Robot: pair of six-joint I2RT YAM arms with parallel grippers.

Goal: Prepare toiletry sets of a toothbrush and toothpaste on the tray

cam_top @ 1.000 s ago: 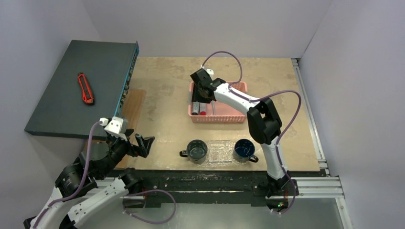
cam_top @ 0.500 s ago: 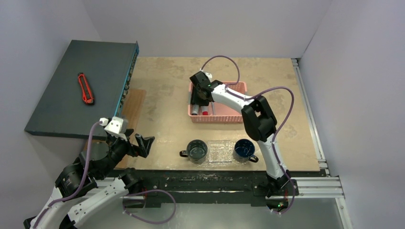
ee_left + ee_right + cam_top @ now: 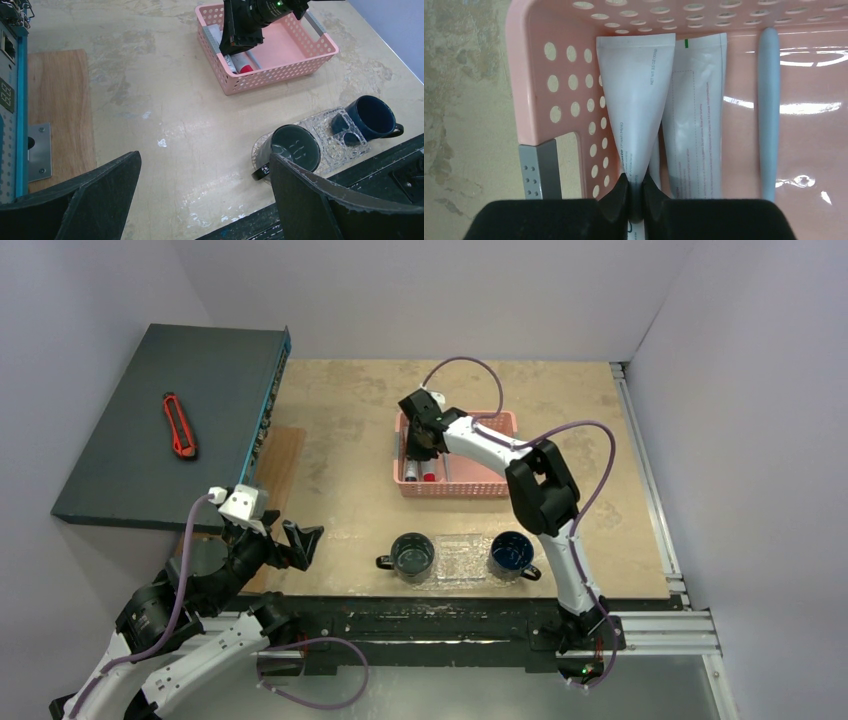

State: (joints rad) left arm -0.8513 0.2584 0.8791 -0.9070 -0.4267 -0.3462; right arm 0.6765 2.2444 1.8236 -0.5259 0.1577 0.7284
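In the right wrist view my right gripper (image 3: 636,192) is shut on a white toothpaste tube (image 3: 636,95), pinching it flat near the left wall of the pink basket (image 3: 531,75). A second tube (image 3: 694,110) and a pale-blue toothbrush (image 3: 769,110) lie beside it. From above, the right gripper (image 3: 420,440) reaches into the basket's left end. The clear tray (image 3: 462,560) sits near the front edge between a dark green mug (image 3: 412,556) and a blue mug (image 3: 511,553). My left gripper (image 3: 204,157) hangs open over bare table, left of the green mug (image 3: 295,147).
A dark grey box (image 3: 120,460) with a red utility knife (image 3: 180,425) on it stands at the left. A wooden board (image 3: 285,455) lies beside it. The table's front rail runs just below the mugs.
My right gripper has shifted slightly left and down into the basket's left end and closed on the toothpaste tube. The left arm has not moved.
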